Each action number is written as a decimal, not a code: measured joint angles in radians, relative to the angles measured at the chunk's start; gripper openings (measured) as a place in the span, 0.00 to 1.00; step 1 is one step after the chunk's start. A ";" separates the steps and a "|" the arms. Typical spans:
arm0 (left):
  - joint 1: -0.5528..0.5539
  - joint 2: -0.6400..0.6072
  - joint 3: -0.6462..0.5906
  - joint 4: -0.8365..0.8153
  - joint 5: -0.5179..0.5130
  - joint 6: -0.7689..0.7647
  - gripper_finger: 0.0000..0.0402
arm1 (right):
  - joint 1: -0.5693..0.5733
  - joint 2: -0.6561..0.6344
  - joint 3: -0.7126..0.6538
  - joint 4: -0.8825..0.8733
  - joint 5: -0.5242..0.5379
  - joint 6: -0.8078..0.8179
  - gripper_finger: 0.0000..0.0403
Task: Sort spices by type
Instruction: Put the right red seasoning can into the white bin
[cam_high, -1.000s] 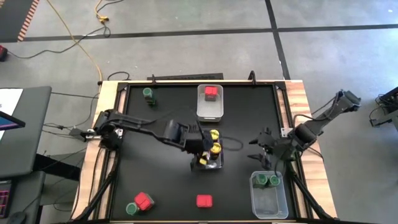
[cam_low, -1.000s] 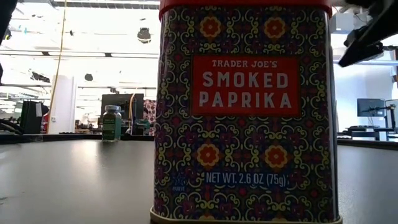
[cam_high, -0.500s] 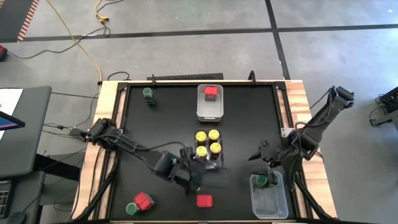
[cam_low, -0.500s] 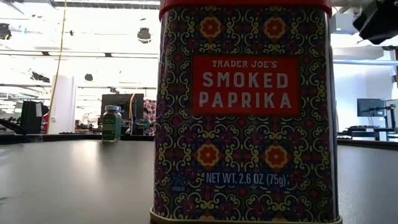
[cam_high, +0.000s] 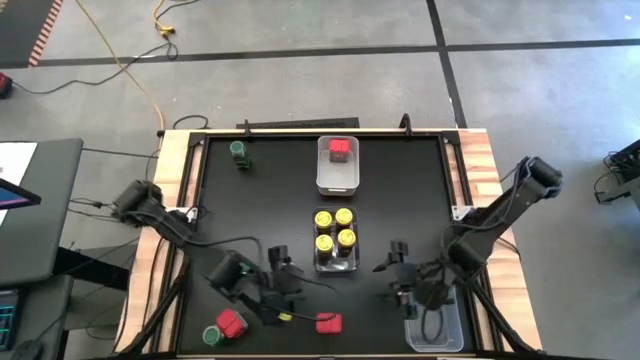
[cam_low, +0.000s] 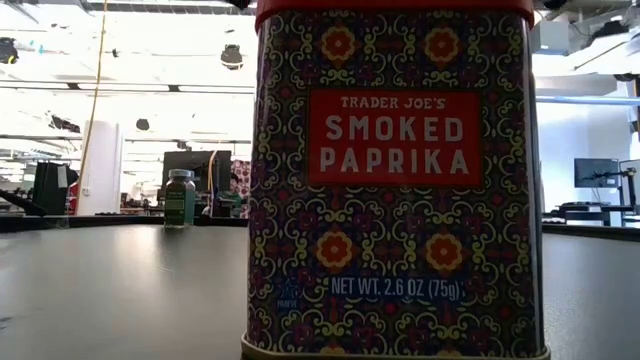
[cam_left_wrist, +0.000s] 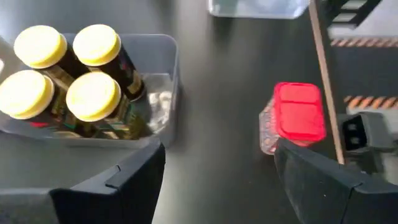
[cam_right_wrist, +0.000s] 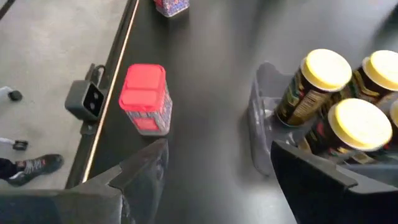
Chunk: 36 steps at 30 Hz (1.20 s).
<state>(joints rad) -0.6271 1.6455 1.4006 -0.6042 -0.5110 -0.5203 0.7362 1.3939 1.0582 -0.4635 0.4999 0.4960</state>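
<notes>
Left claw (cam_high: 288, 290) high over the front of the mat (cam_high: 400, 190), left of centre. Fingers wide apart, nothing between them (cam_left_wrist: 217, 162). Red tin (cam_high: 327, 322) upright just beside that claw, towards the front edge and a little to its right, not touching. Seen from the left wrist, the tin (cam_left_wrist: 298, 112) ahead of the fingers, nearer one of them, clear of both.

Right claw (cam_high: 395, 272) high over the front of the mat, right of centre, also spread wide and empty (cam_right_wrist: 217, 155). Same tin (cam_right_wrist: 146, 96) ahead of it and near, apart from its fingers. Tin thus between the two claws, closer to the front edge than either. Fills the low view (cam_low: 395, 180), labelled smoked paprika.

Four yellow jars (cam_high: 335, 230) packed upright in the middle bin (cam_high: 336, 266), just behind both claws and between them; from both wrists in plain sight (cam_left_wrist: 93, 93) (cam_right_wrist: 329, 68).

Another red tin (cam_high: 340, 149) in the back bin (cam_high: 337, 183). Green jar (cam_high: 239, 152) alone at the back left. Third red tin (cam_high: 231, 322) and a second green jar (cam_high: 212, 336) touching at the front left corner. Front right bin (cam_high: 445, 335) partly hidden under the right arm; contents impossible to tell.
</notes>
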 joint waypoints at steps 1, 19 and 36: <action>-0.008 -0.037 -0.062 0.058 0.001 0.002 0.72 | -0.004 0.022 0.019 0.003 0.000 0.002 0.77; -0.054 -0.313 -0.516 0.373 0.107 0.047 0.72 | -0.043 0.296 0.178 0.164 -0.002 -0.059 0.90; -0.053 -0.312 -0.517 0.355 0.110 0.098 0.72 | -0.045 0.459 0.220 0.403 -0.050 -0.039 0.93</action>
<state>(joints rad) -0.6804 1.3331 0.8833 -0.2495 -0.4014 -0.4225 0.6910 1.8528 1.2781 -0.0606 0.4500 0.4570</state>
